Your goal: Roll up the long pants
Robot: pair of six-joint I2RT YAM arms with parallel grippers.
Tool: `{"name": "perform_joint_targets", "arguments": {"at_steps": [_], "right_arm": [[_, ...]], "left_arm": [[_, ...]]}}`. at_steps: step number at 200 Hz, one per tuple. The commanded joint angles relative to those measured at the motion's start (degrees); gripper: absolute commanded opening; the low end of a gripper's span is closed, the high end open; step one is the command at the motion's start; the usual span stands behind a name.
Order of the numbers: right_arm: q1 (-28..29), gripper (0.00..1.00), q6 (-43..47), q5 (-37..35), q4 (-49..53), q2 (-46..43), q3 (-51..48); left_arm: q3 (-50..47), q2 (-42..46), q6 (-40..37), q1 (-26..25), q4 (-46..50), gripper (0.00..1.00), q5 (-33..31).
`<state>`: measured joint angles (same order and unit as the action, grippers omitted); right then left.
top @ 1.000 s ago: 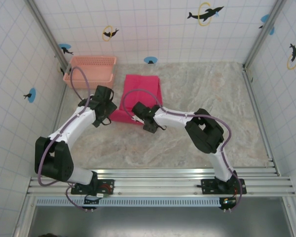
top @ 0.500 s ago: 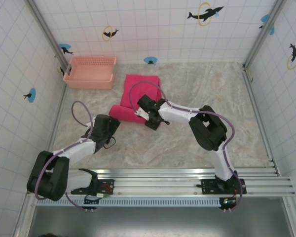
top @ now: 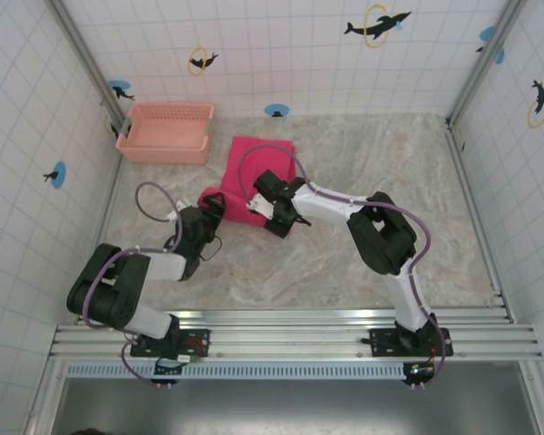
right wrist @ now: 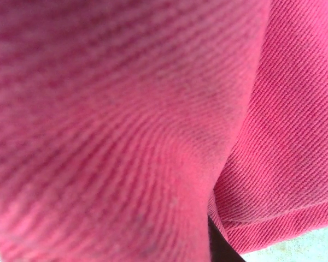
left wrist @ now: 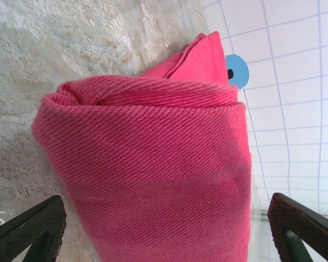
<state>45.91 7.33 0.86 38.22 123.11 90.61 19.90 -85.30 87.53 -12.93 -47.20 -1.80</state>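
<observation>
We find the long pants (top: 254, 161) left of centre on the worktop (top: 372, 163), near end rolled, roll axis running left-right. Left end effector (top: 208, 210) is spread wide and empty, with the roll's left end straight ahead. Right end effector (top: 252, 203) is pinched into the roll's right end.

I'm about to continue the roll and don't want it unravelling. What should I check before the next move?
1. Left gripper open: ok, fingers either side of the long pants' rolled end.
2. Right gripper holding the cloth: ok.
3. Rolled end keeping its shape: ok.
4. Unrolled part flat on the table: ok.
5. Basket apart from the pants: ok.
</observation>
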Motion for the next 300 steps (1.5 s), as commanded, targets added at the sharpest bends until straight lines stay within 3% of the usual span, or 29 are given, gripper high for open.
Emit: {"name": "perform_joint_targets", "arguments": {"at_steps": [1, 59, 84, 96, 110, 119, 147, 171, 191, 214, 220, 232, 248, 253, 260, 300], "right_arm": [[1.5, 0.00, -0.7, 10.3, 10.3, 9.6, -5.6], [2.0, 0.00, -0.4, 10.6, 10.1, 9.8, -6.2], [2.0, 0.00, -0.3, 10.6, 10.1, 10.1, -6.1], [1.9, 0.00, -0.2, 10.6, 10.2, 10.2, -6.1], [2.0, 0.00, 0.0, 10.4, 10.3, 10.1, -6.3], [2.0, 0.00, 0.0, 10.3, 10.2, 10.1, -6.3], [1.7, 0.00, 0.1, 10.4, 10.1, 9.9, -6.3], [1.2, 0.00, 0.2, 10.9, 10.1, 9.8, -6.1], [0.7, 0.00, 0.3, 10.8, 10.1, 9.4, -6.1], [-0.1, 0.00, 0.3, 9.8, 10.5, 8.9, -5.4], [-0.3, 0.10, 0.3, 9.4, 10.5, 8.9, -5.3], [-0.7, 0.44, 0.1, 8.2, 10.1, 6.8, -5.5], [-0.9, 0.62, 0.0, 5.3, 8.8, 3.6, -6.5], [-1.0, 0.84, -0.2, 4.4, 8.6, 2.4, -6.7], [-1.2, 1.00, -0.2, 3.1, 8.3, 0.8, -6.8], [-2.2, 0.99, -0.2, -5.2, 7.9, -7.9, -5.5]], "left_arm": [[-0.6, -2.8, 0.4, -0.3, -6.0, 0.97, -1.9], [0.0, -22.2, 3.6, -0.4, -30.3, 0.89, -2.9], [-0.2, -26.3, 4.0, -0.3, -32.2, 0.74, -2.9], [-0.4, -26.6, 3.8, -0.3, -31.0, 0.60, -2.6], [-0.4, -27.4, 3.5, 0.1, -30.5, 0.35, -1.6], [0.2, -28.6, 3.1, 0.7, -30.9, 0.00, 0.2], [0.2, -31.3, 4.3, 0.9, -31.5, 0.00, 1.3], [-0.7, -29.1, 4.7, 0.9, -25.0, 0.00, 1.2], [-0.9, -24.4, 5.1, 0.9, -14.5, 0.00, 1.7], [2.6, -15.3, 3.6, 0.9, 7.1, 0.00, 3.0], [4.9, -12.4, 2.4, 0.9, 15.3, 0.00, 3.5], [10.6, -7.2, -0.8, 0.1, 33.1, 0.00, 1.9], [17.8, -4.1, -2.5, -0.6, 50.1, 0.00, -0.6], [19.2, -4.2, -2.5, -0.5, 52.7, 0.00, -0.2], [21.1, -5.1, -1.9, -0.2, 55.9, 0.00, 1.0], [30.5, -15.2, -0.6, -0.5, 67.7, 0.00, 6.5]]}}
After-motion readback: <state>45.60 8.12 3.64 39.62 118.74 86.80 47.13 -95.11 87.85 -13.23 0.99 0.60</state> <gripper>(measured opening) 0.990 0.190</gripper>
